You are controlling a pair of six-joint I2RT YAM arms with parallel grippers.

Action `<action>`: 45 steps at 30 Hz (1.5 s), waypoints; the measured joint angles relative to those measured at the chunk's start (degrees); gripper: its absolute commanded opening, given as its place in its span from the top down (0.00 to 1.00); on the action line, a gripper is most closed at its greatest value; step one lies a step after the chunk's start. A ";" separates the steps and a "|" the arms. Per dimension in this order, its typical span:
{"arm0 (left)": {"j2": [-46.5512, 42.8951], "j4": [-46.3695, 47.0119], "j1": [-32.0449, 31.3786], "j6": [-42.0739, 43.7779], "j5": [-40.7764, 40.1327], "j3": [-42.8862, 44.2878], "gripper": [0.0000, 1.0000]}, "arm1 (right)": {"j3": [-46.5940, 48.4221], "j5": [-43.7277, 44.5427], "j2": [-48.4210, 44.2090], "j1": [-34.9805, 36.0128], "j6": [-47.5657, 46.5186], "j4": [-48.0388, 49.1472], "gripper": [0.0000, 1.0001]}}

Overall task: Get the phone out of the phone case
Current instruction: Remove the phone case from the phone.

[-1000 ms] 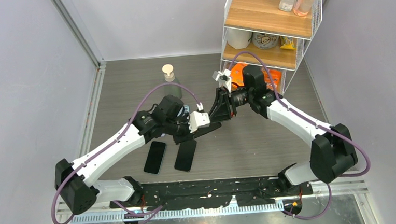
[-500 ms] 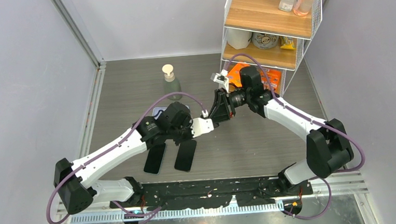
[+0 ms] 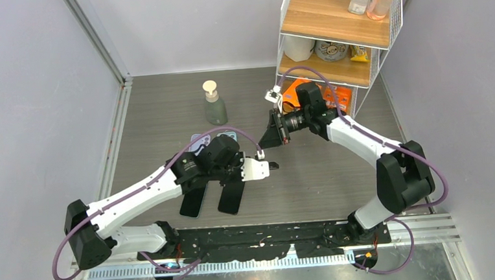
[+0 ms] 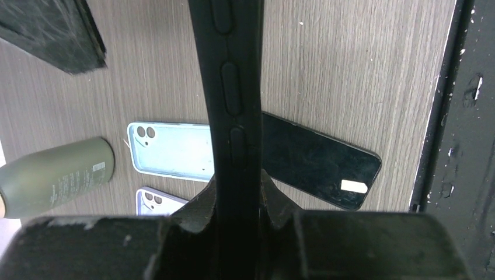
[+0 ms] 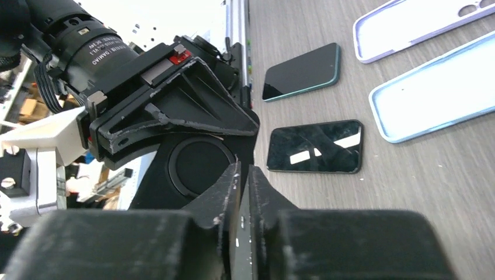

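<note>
Pale lavender walls close in a grey wood-grain table. A white wire shelf with two wooden boards stands in the far right corner. A metal rail lines the table's left edge.

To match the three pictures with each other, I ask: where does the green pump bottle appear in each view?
Top external: the green pump bottle stands upright, above the centre of the picture.
Left wrist: the bottle is at the left edge, low.
Right wrist: not in it.
Shared landmark: the black phone lying flat on the table, seen in all three.
</note>
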 measured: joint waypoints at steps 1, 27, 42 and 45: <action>-0.26 0.11 0.00 0.28 0.07 -0.35 1.00 | 0.22 0.52 -0.04 -0.26 -0.79 -0.90 0.62; -9.51 -2.80 22.45 -7.39 30.42 0.59 1.00 | 5.49 14.86 -25.64 -1.53 -32.37 -24.09 0.27; -8.09 -2.40 22.73 -13.22 40.83 2.12 1.00 | 11.34 15.80 -18.49 8.96 -35.47 -28.17 0.36; -7.37 -2.40 22.73 -13.27 41.20 2.12 1.00 | 11.61 15.85 -18.05 9.33 -35.74 -28.55 0.38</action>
